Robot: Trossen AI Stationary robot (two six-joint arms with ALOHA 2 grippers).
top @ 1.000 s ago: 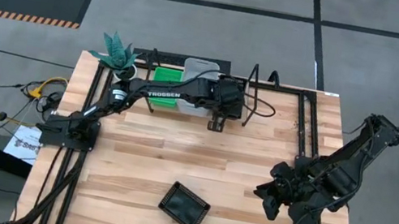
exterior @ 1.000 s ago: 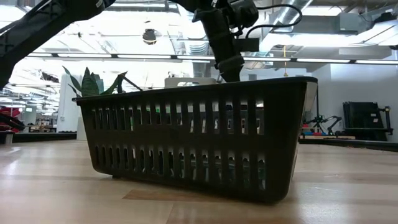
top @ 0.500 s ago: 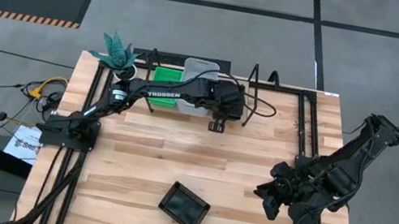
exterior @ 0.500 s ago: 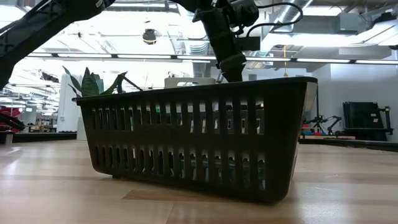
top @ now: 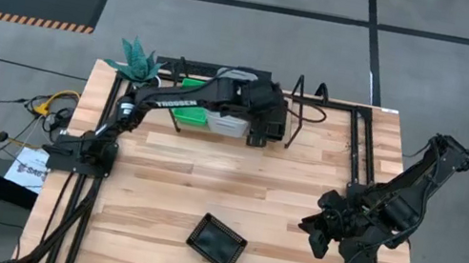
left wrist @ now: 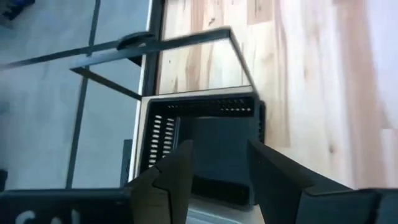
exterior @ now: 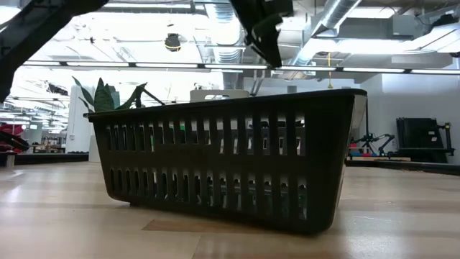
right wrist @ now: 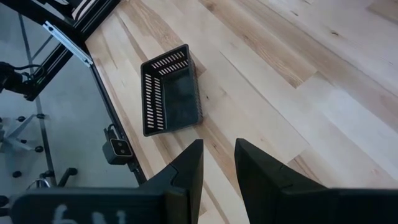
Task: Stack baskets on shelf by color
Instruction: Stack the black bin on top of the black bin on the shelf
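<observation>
A black mesh basket [left wrist: 205, 121] sits on the shelf's light board [left wrist: 144, 127], beside a wire end loop [left wrist: 180, 40]. My left gripper [left wrist: 219, 148] hangs open just above it, fingers on either side of its middle, touching nothing; it shows over the shelf [top: 256, 133] and at the top of the low view [exterior: 266, 36]. A green basket and a white basket [top: 228, 123] stand on the shelf to its left. Another black basket [top: 217, 242] rests on its base on the table near the front edge. My right gripper [top: 324, 230] waits open at the table's right.
A potted plant [top: 136, 61] stands at the far left corner. Black wire loops [top: 309, 92] rise at the shelf's right end. Bare wooden tabletop [top: 235, 185] lies between the shelf and the near black basket. In the low view that basket [exterior: 230, 165] fills the foreground.
My left gripper has risen from low at the shelf, mostly in the last half second; in the low view its fingers now hang clear above the foreground basket's rim. The baskets and my right arm have stayed put.
</observation>
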